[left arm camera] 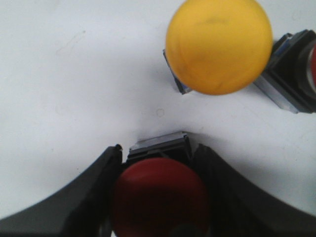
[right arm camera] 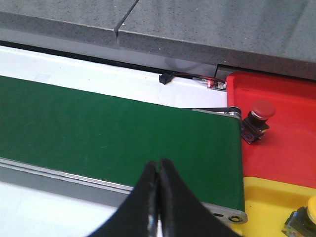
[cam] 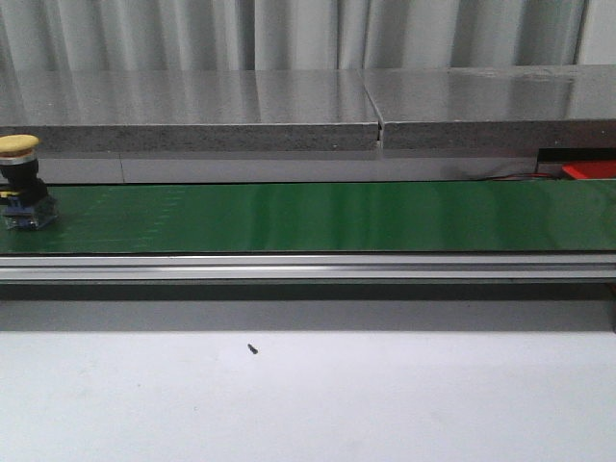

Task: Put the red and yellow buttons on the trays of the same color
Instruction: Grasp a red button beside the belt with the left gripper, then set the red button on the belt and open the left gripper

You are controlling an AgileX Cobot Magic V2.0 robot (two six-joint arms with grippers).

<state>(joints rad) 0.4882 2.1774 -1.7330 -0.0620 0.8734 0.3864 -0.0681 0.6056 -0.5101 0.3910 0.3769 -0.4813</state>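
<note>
The left hand (left arm camera: 158,197) is gripping a red button (left arm camera: 159,195) over the white bench (left arm camera: 74,89), just beside a loose yellow button (left arm camera: 218,45). The right hand (right arm camera: 158,197) is hanging pinched shut and empty over the green belt (right arm camera: 113,133), which is carrying another yellow button (cam: 21,183) at its far left end. Past the belt's right end, the red tray (right arm camera: 291,148) is already holding one red button (right arm camera: 256,116) and the yellow tray (right arm camera: 269,202) a yellow one (right arm camera: 305,217), so I'd judge the sorting partly done.

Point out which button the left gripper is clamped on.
The red button, held between the left gripper's black fingers. The yellow button and another, partly visible red one sit free on the white surface beyond it.
</note>
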